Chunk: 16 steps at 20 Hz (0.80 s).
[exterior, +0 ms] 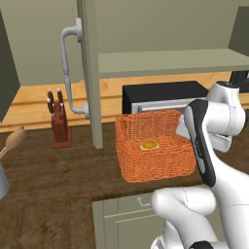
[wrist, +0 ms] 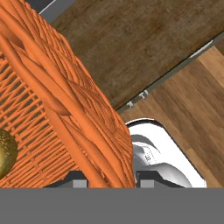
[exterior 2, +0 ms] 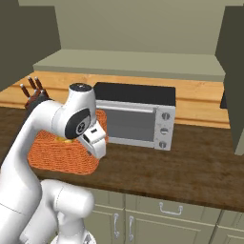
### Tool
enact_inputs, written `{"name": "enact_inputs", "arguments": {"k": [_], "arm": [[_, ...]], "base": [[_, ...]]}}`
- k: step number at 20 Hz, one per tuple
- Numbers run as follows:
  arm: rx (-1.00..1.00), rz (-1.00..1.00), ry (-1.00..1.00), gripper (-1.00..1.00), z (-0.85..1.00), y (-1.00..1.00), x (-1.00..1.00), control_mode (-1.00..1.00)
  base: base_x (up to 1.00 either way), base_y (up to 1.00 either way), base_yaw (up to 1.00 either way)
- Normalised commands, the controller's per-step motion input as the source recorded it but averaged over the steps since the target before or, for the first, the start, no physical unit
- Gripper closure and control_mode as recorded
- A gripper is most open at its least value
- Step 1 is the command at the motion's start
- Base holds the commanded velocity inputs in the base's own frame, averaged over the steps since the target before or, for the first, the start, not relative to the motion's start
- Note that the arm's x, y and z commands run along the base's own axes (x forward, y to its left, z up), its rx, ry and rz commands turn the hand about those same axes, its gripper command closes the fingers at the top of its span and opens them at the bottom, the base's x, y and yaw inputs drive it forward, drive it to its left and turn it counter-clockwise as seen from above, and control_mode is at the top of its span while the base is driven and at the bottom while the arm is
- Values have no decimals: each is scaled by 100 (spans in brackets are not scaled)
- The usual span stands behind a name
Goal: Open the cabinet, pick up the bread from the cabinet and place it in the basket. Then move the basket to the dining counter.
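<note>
The orange woven basket (exterior: 153, 146) is held up over the dark wood kitchen top, in front of the toaster oven. The bread (exterior: 149, 144), a small golden lump, lies on its floor and also shows in the hand view (wrist: 5, 153). My gripper (wrist: 110, 179) is shut on the basket's right-hand wall (wrist: 87, 131), one finger inside and one outside. From the right base view the hand (exterior 2: 95, 138) hangs over that same edge of the basket (exterior 2: 57, 152). The cabinet is open: its door (exterior: 90, 73) swings out at the left and its shelf (exterior: 170, 61) is bare.
A toaster oven (exterior 2: 136, 119) sits right behind the basket. To the left stand a knife block (exterior: 59, 121) and a wooden spoon (exterior: 14, 140). Low cabinets (exterior 2: 162, 214) lie under the counter's front edge. The other open cabinet door (exterior 2: 233, 71) hangs at the right.
</note>
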Motion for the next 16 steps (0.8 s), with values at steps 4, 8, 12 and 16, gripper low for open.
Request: {"name": "enact_inputs", "arguments": {"k": [4, 8, 12, 16], "arm": [[0, 0, 0, 100, 0, 0, 0, -100], [0, -1, 0, 100, 0, -7, -22, 100], [0, 0, 0, 100, 0, 0, 0, 100], [0, 0, 0, 100, 0, 0, 0, 100]], "base": [[0, 0, 0], [-23, -12, -1], [-89, -41, -8], [-86, -33, -13]]}}
